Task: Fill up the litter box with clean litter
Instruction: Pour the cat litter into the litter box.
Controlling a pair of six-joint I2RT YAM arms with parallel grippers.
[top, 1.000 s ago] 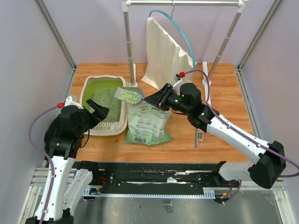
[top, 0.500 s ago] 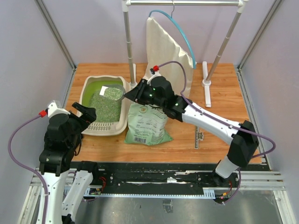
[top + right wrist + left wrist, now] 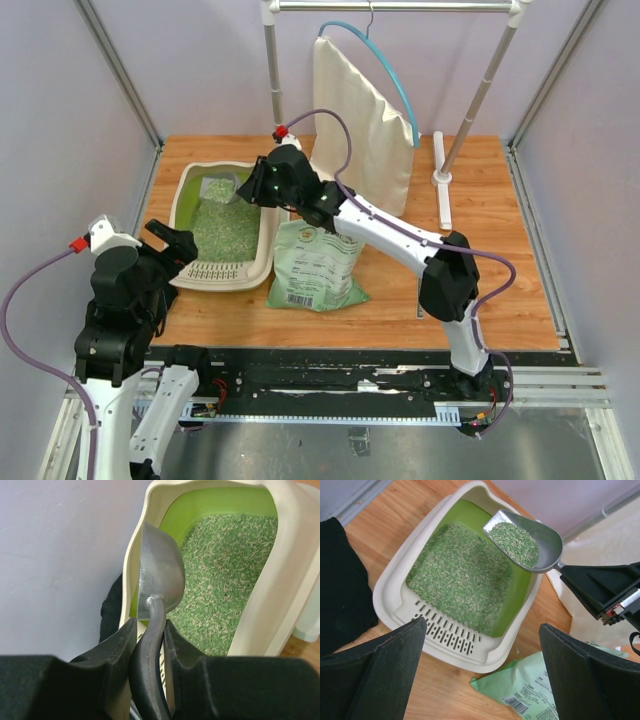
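Observation:
The beige litter box (image 3: pixel 215 271) with a lime-green inside stands at the table's left; it also shows in the left wrist view (image 3: pixel 385 587) and the right wrist view (image 3: pixel 280 580). Pale green litter (image 3: pixel 222 228) covers most of its floor (image 3: pixel 460 575) (image 3: pixel 225 565). My right gripper (image 3: pixel 252 186) (image 3: pixel 150 625) is shut on the dark handle of a grey metal scoop (image 3: pixel 218 187) (image 3: pixel 160 575). The scoop (image 3: pixel 551 542) hangs over the box's far end, still heaped with litter. My left gripper (image 3: pixel 172 240) (image 3: pixel 482 626) is open and empty, just in front of the box's near left corner.
The green printed litter bag (image 3: pixel 318 265) (image 3: pixel 535 690) lies right of the box, touching its corner. A cream cloth bag (image 3: pixel 360 120) hangs from a rack whose pole (image 3: pixel 275 90) stands behind the box. A rack foot (image 3: pixel 441 190) lies at the right.
My right arm has swung the loaded scoop left, from above the green bag to over the box's far end. My left arm has drawn back toward the near left.

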